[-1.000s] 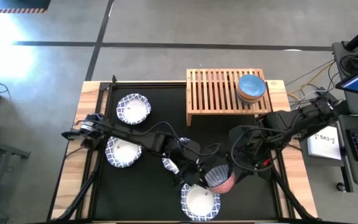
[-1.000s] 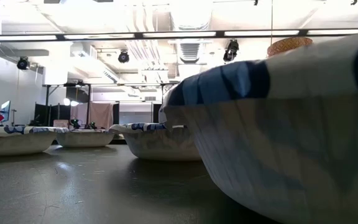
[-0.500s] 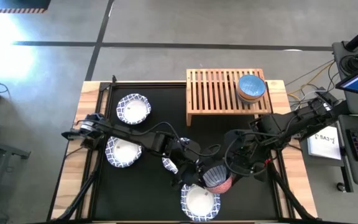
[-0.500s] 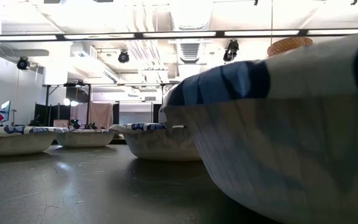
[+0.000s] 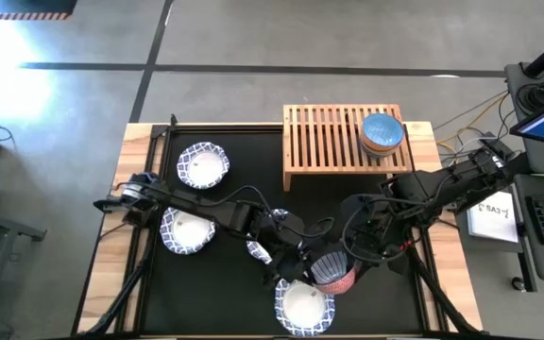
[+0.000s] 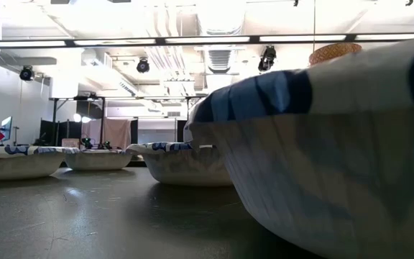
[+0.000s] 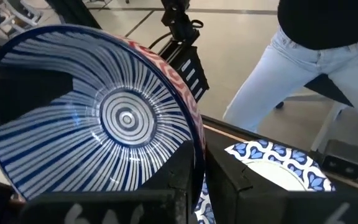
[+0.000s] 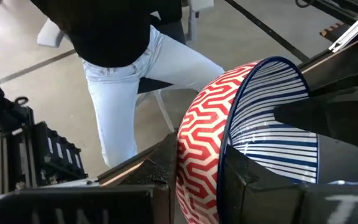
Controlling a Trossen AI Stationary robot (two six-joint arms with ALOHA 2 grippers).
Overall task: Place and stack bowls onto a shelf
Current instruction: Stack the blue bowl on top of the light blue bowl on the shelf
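**A:** What've the fingers got?

**B:** From my seat, both grippers are pinching the same red bowl [image 5: 334, 275]. Left wrist view: the left gripper [image 7: 202, 180] has its fingers pressed on the rim, one on the striped inside, one on the red outside. Right wrist view: the right gripper [image 8: 194, 186] is closed across the rim too, one finger on the red zigzag wall, one inside. The bowl is tipped on edge in both wrist views.

**A:** Where is that on the table?

**B:** Near the front edge, centre-right of the black mat [image 5: 239, 161]. A large white bowl [image 5: 302, 304] lies just below it at the mat's front edge, very close. Another white bowl [image 5: 257, 247] sits half under the left arm, just beside.

**A:** Room to move?

**B:** Tight at the front. Between the grippers and the shelf [image 5: 333, 142] I see bare mat. Shelf sits at the back edge, right of centre; its left slats are bare, and a light blue bowl [image 5: 382, 129] sits at its right end on another bowl I can't identify.

**A:** Left side?

**B:** Two white bowls, one at the back-left [image 5: 202, 164], one at mid-left [image 5: 186, 230], well apart from the grippers.

**A:** Low view?

**B:** Partly blocked, on the right, by a white bowl's wall [image 6: 336, 158]. In the wrist views, a person in jeans [image 8: 135, 68] is beyond the table.
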